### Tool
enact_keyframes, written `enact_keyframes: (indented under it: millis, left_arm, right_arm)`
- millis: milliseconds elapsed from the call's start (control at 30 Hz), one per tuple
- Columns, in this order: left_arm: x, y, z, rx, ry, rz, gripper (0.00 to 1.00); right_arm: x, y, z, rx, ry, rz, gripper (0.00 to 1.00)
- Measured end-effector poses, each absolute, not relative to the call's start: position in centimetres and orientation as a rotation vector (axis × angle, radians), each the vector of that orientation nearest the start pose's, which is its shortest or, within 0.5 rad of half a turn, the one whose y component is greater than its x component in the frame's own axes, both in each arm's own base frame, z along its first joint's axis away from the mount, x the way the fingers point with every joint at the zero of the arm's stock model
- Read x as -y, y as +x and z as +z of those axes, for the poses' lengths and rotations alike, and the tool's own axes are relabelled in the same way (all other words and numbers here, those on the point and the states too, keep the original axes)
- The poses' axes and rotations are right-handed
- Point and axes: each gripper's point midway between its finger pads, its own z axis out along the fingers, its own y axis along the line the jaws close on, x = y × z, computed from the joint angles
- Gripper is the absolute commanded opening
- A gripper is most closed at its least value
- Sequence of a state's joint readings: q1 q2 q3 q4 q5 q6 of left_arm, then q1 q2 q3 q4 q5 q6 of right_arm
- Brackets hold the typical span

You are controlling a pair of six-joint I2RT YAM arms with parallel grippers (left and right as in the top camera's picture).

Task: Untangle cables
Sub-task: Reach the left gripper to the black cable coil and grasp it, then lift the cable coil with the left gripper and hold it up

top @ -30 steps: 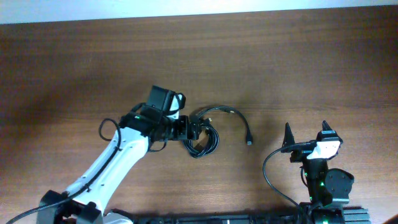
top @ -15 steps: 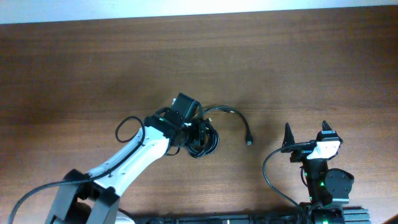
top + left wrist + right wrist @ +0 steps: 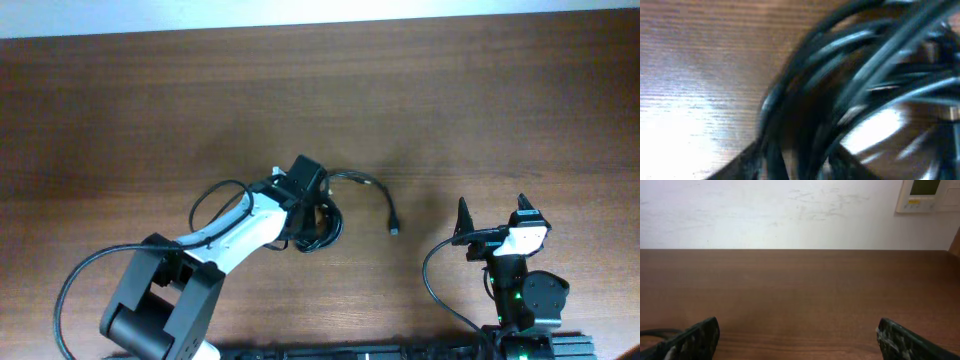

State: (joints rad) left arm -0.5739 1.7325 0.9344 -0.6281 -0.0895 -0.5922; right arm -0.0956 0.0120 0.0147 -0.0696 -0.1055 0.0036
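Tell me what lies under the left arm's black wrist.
A bundle of thin black cables on the brown wooden table. The black wrist covers part of it, so any grip is hidden.

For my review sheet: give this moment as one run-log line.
left gripper: on the cables, jaws hidden | right gripper: open, empty, apart | plug end: free on table

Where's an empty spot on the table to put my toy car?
Beyond the cables, the far table is bare; so is the strip between their loose end and the right gripper. Crowded where the left gripper meets them.
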Motion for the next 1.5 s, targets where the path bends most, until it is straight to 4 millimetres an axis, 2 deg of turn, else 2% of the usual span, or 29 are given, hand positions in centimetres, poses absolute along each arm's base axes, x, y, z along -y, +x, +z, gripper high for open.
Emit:
enact_keyframes:
  millis: [333, 433, 533, 633, 767, 933, 1033, 1067, 1100, 1167, 1200, 1233, 1333, 1400, 1500]
  left_arm:
    - [15.5, 26.7, 0.4, -2.994, -0.075, 0.007, 0.0]
    - [15.4, 26.5, 1.3, -2.996, -0.127, 0.006, 0.0]
    - [16.3, 26.8, 3.1, -2.961, -0.307, -0.094, 0.0]
    - [17.5, 26.6, 4.4, -2.931, -0.607, -0.24, 0.01]
    - [18.3, 26.0, 4.5, -2.883, -1.002, -0.323, 0.09]
    - [18.3, 26.0, 4.5, -2.764, -1.352, -0.335, 0.07]
    - [18.3, 26.1, 4.5, -2.715, -1.464, -0.339, 0.27]
    - [18.3, 26.1, 4.5, -2.709, -1.476, -0.341, 0.41]
    - [18.3, 26.1, 4.6, -2.712, -1.468, -0.342, 0.62]
    - [18.4, 26.1, 4.6, -2.733, -1.416, -0.343, 0.82]
    - [18.4, 26.2, 4.6, -2.754, -1.367, -0.343, 1.0]
    - [18.4, 26.2, 4.6, -2.773, -1.317, -0.343, 0.99]
    - [18.8, 27.1, 4.9, -2.867, -0.92, -0.371, 1.0]
    - [18.8, 27.7, 5.2, -2.911, -0.582, -0.363, 0.88]
    - [18.3, 29.3, 6.0, -2.892, -0.12, -0.324, 0.76]
  right_arm:
    - [0.5, 24.6, 16.1, -1.637, 0.0, 0.016, 0.99]
    - [0.5, 24.6, 16.1, -1.637, 0.0, 0.016, 0.99]
    - [0.5, 24.6, 16.1, -1.637, 0.0, 0.016, 0.99]
    - [0.5, 24.6, 16.1, -1.637, 0.0, 0.016, 0.99]
    - [0.5, 24.6, 16.1, -1.637, 0.0, 0.016, 0.99]
    - [0.5, 24.6, 16.1, -1.637, 0.0, 0.016, 0.99]
    - [0.5, 24.6, 16.1, -1.637, 0.0, 0.016, 0.99]
    - [0.5, 24.6, 16.1, -1.637, 0.0, 0.016, 0.99]
    - [0.5, 24.6, 16.1, -1.637, 0.0, 0.016, 0.99]
    - [0.5, 24.6, 16.1, -1.637, 0.0, 0.016, 0.99]
    - [0.5, 24.6, 16.1, -1.637, 0.0, 0.016, 0.99]
    - [0.5, 24.6, 16.1, -1.637, 0.0, 0.016, 0.99]
    - [0.5, 24.6, 16.1, -1.637, 0.0, 0.016, 0.99]
    - [0.5, 24.6, 16.1, -1.637, 0.0, 0.015, 0.99]
    - [0.5, 24.6, 16.1, -1.637, 0.0, 0.016, 0.99]
